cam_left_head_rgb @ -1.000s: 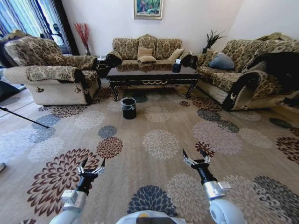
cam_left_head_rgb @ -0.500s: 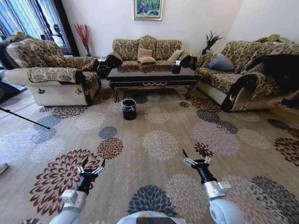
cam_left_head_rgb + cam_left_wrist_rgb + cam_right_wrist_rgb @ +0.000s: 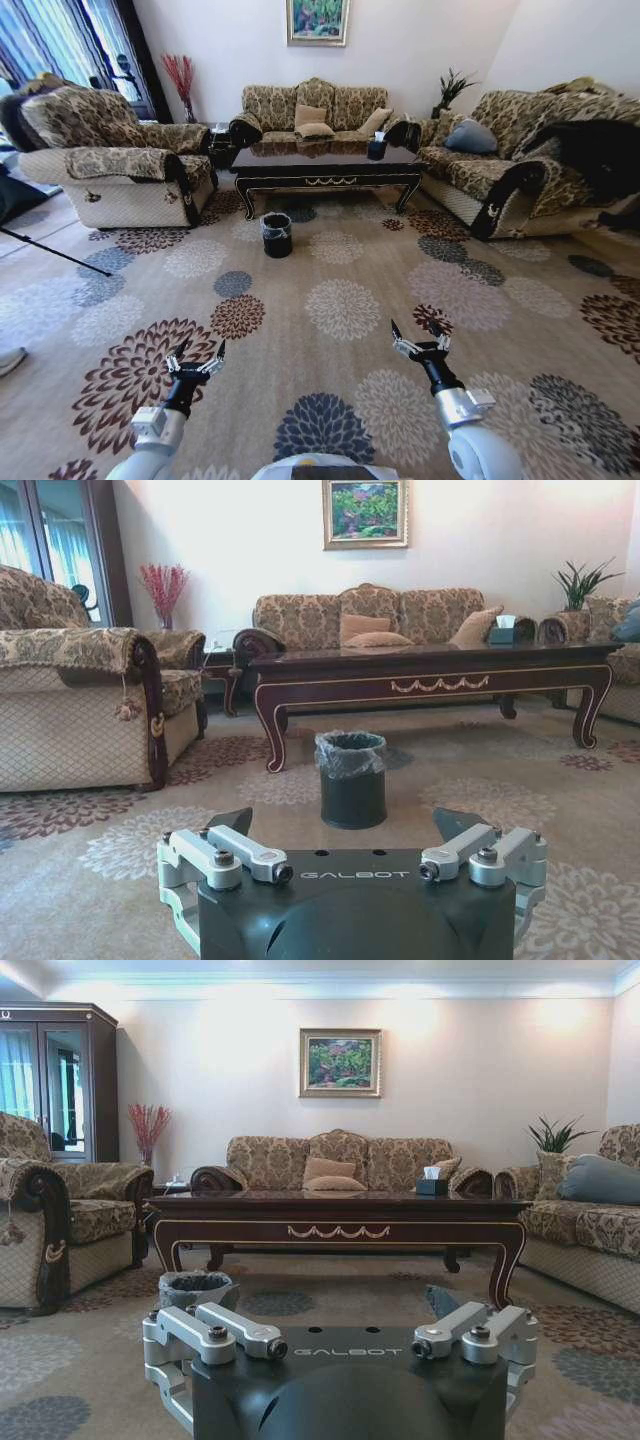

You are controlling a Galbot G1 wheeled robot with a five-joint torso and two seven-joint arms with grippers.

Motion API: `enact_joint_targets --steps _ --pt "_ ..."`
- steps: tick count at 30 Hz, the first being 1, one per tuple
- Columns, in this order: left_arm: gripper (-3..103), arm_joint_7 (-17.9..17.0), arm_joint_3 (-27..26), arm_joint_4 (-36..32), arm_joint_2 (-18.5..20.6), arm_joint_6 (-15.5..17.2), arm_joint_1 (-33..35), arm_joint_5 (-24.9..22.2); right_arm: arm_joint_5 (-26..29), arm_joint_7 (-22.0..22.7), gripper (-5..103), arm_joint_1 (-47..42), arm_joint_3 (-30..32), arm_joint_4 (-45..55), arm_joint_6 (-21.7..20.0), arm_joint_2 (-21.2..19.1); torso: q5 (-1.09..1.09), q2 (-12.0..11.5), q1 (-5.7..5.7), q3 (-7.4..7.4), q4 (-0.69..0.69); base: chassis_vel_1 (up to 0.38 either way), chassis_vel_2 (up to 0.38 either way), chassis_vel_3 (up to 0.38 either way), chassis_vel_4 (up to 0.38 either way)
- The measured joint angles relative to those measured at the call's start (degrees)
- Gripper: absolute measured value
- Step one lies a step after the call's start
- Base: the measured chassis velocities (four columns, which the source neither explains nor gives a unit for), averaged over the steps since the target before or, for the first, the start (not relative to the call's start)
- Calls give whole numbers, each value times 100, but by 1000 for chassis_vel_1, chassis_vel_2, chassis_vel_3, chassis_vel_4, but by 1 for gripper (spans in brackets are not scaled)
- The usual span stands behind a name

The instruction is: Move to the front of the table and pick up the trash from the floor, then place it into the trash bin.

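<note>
The table [image 3: 328, 165] stands in the upper centre of the frame, well ahead across the floor [image 3: 340, 310], with the trash bin [image 3: 277, 234] just in front of its left end. No trash can be made out from here. The left gripper [image 3: 196, 363] and right gripper [image 3: 419, 344] hang low in the frame, both jaws spread wide and empty. A risk, as I judge it: small litter could be missed or driven over on the busy carpet pattern.

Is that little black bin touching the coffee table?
Apart. In the head view, the trash bin stands on the carpet in front of the table, with bare patterned floor between them.
</note>
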Motion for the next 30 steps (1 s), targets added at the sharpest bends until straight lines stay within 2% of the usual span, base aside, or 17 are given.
enact_joint_targets --steps 13,30 --pt "100 0 -1 0 1 0 0 0 0 0 100 0 0 0 0 0 -1 206 74 132 0 60 50 -57 -43" --pt "100 0 0 0 1 0 0 0 0 0 100 0 0 0 0 0 -1 603 221 382 0 0 0 0 0"
